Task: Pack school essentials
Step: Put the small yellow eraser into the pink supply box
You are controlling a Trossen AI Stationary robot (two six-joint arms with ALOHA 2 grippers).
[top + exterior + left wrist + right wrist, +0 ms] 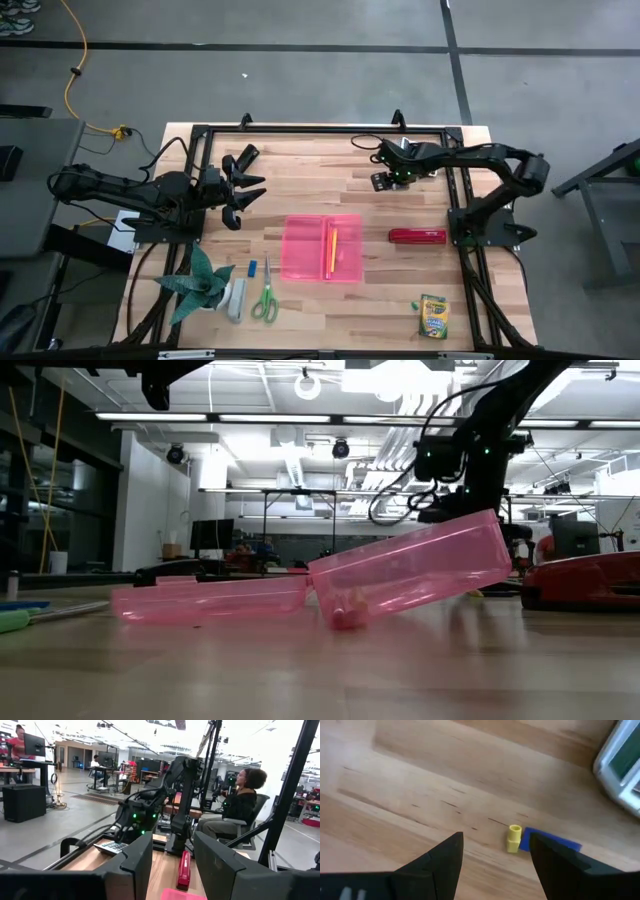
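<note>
An open pink pencil case (322,247) lies mid-table with orange and yellow pencils (332,250) inside; in the low view one half (410,570) tilts up. Green-handled scissors (265,300) and a small blue eraser (252,268) lie to its near left. The crayon box (434,317) lies at the near right. My right gripper (385,162) is open above the far part of the table. Its wrist view (495,855) shows a small yellow piece (514,838) and a blue piece (552,840) on the wood under it, untouched. My left gripper (248,182) is open and empty at the far left (172,865).
A red stapler (417,236) lies right of the case. A calculator (383,181) lies by the right gripper (620,765). A green potted plant (200,285) stands at the near left, with a pale object (235,300) beside it. A person (240,805) sits beyond the table.
</note>
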